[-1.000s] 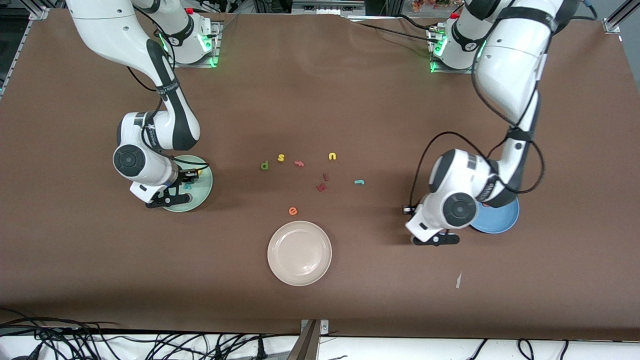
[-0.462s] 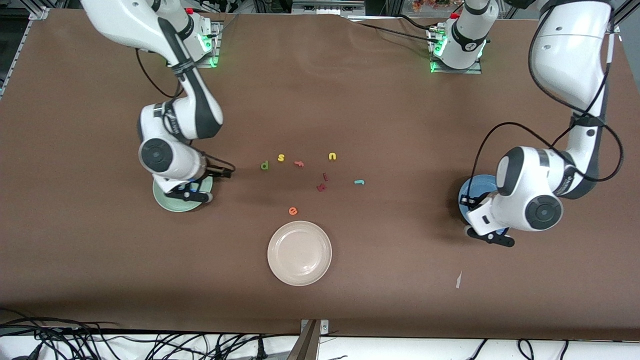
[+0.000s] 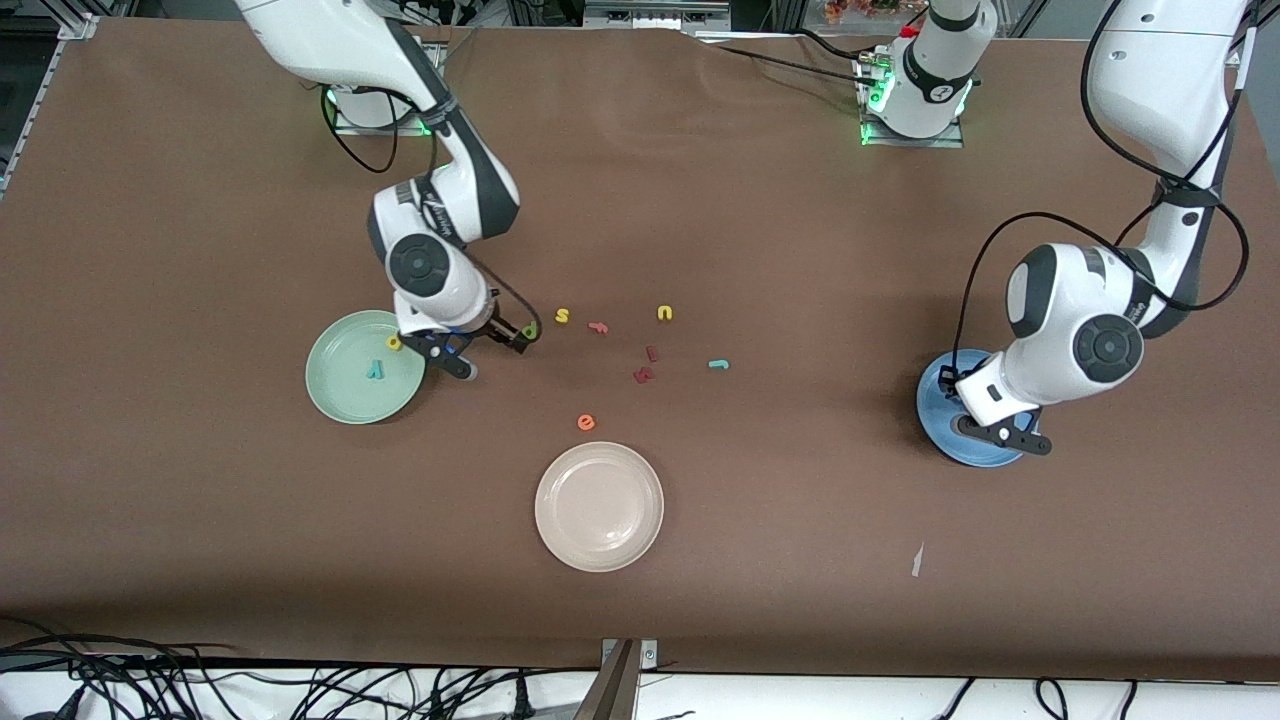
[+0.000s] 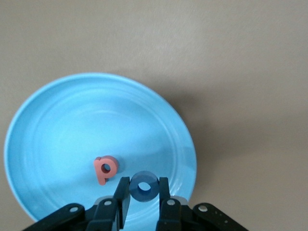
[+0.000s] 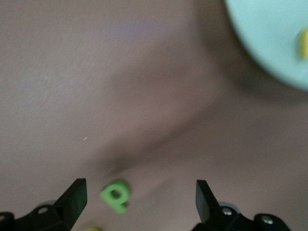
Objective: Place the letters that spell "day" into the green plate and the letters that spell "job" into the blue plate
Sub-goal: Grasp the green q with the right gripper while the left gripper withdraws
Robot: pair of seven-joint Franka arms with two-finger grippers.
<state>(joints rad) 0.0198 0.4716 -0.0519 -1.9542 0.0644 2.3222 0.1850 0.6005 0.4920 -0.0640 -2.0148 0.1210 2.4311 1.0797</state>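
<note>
Right gripper, jaws now wide, shifted from pale mint-green plate to dark green foam d; left gripper pinching blue foam ring o over bright blue plate.

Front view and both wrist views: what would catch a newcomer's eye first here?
The left gripper hangs over the blue plate, jaws shut on the blue o, with the salmon b already lying in it. The right gripper, jaws wide open, is over the green d on the table, beside the green plate holding the yellow a and teal y.

high front camera faces both arms; wrist cameras look closely down at plates.
</note>
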